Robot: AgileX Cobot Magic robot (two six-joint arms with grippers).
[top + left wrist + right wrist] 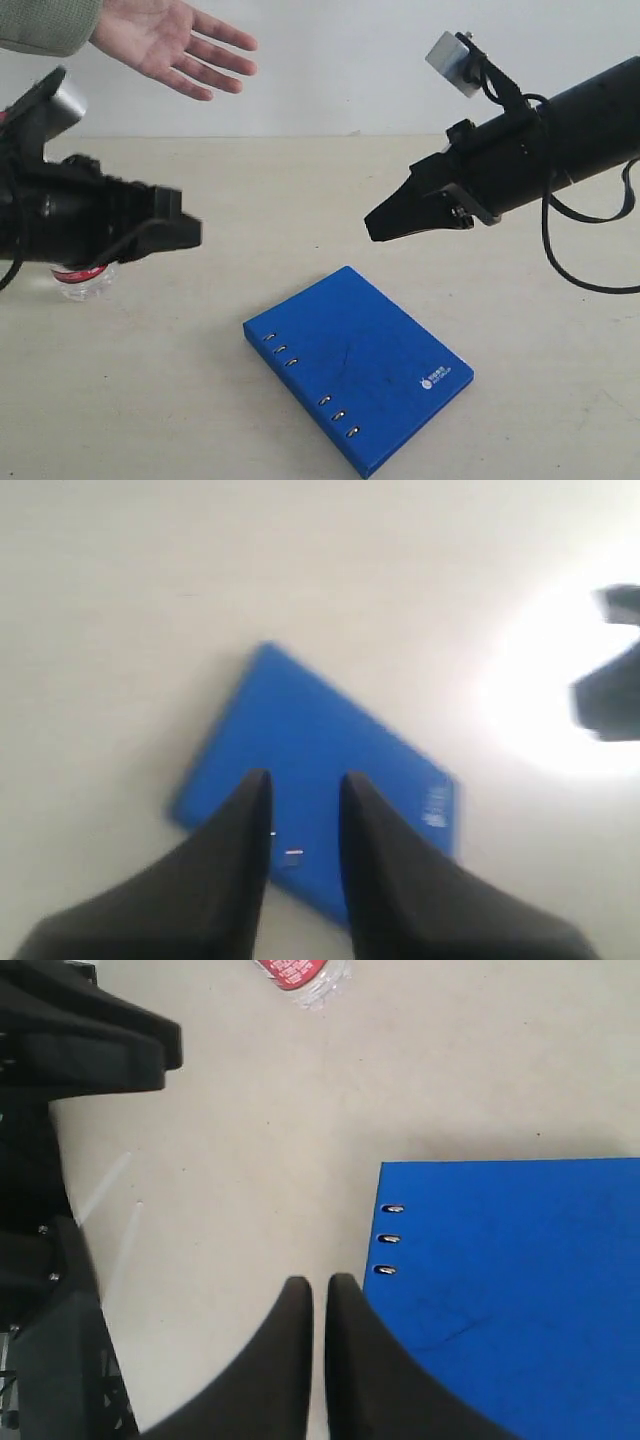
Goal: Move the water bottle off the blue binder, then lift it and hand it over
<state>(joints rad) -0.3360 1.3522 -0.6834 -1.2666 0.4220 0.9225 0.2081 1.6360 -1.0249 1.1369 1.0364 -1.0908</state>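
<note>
The water bottle (pixel 84 282) rests on the table at the left, apart from the binder and mostly hidden behind my left arm; only clear plastic and a red label show. Its red label (pixel 297 972) also shows in the right wrist view. The blue binder (pixel 360 368) lies flat at the front centre, nothing on it. My left gripper (pixel 188 232) hovers right of the bottle, jaws a little apart and empty, with the binder (pixel 320 735) seen beyond its tips (pixel 305 785). My right gripper (pixel 385 224) hangs shut above the binder's far side, its tips (pixel 320 1288) well away from the holed edge (pixel 390 1238).
An open human hand (pixel 172 45) is held palm up at the back left, above my left arm. The left arm's dark body (pixel 70 1040) fills one side of the right wrist view. Cables (pixel 580 270) loop under my right arm.
</note>
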